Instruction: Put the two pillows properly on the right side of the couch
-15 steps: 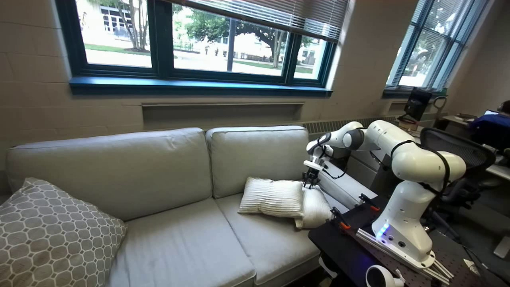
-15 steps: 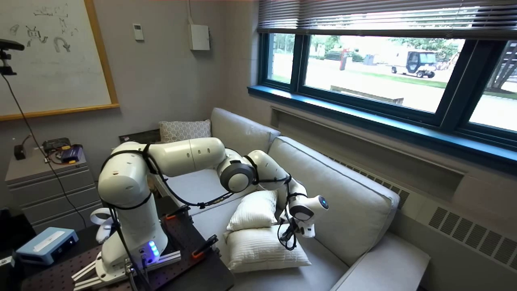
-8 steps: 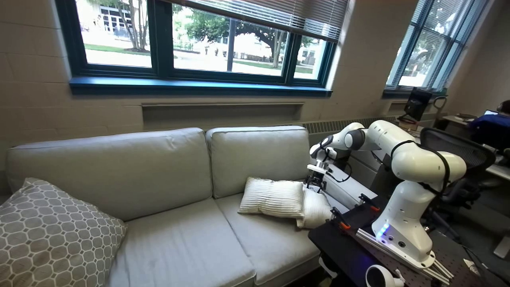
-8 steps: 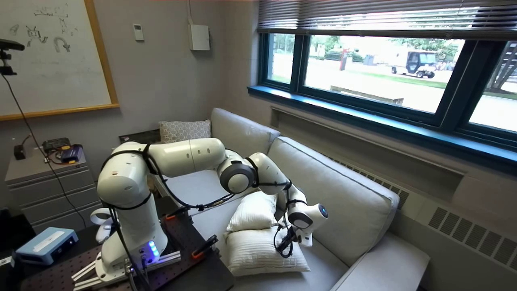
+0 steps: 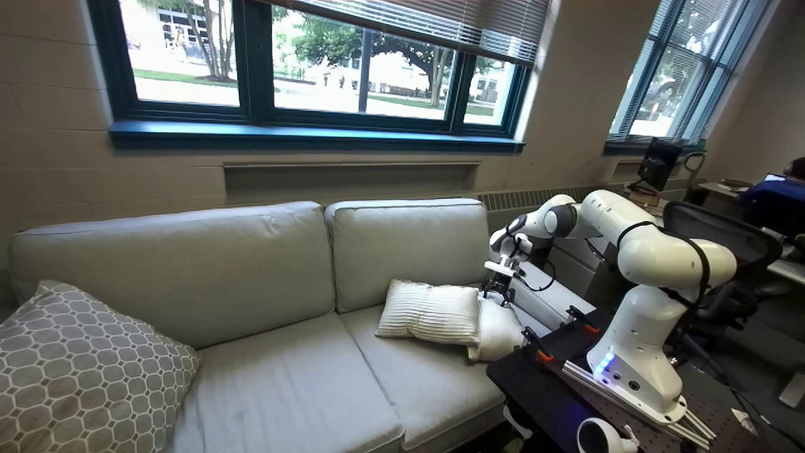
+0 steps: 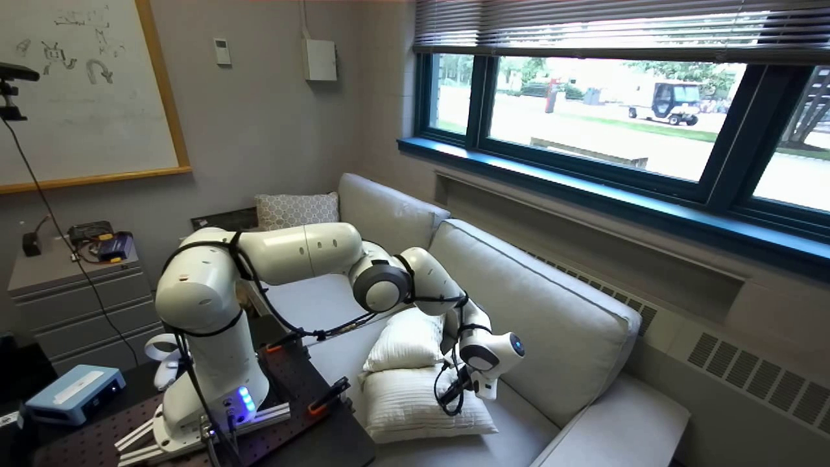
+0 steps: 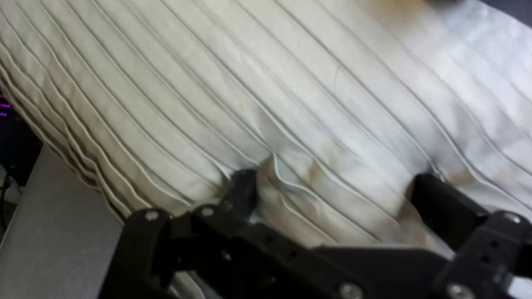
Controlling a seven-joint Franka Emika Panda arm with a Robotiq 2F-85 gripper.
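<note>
Cream couch [image 5: 270,384] holds two off-white pillows [image 5: 429,313] [image 5: 497,333], touching.

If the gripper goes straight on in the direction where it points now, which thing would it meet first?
Likely the off-white pillow nearer the couch arm: the open gripper points down at it, and the fingertips seem to press into it, though depth is hard to judge.

Glaring daylight through window [image 5: 321,85], dim wall [image 5: 53,157] around it, wrist view blurred at upper right
</note>
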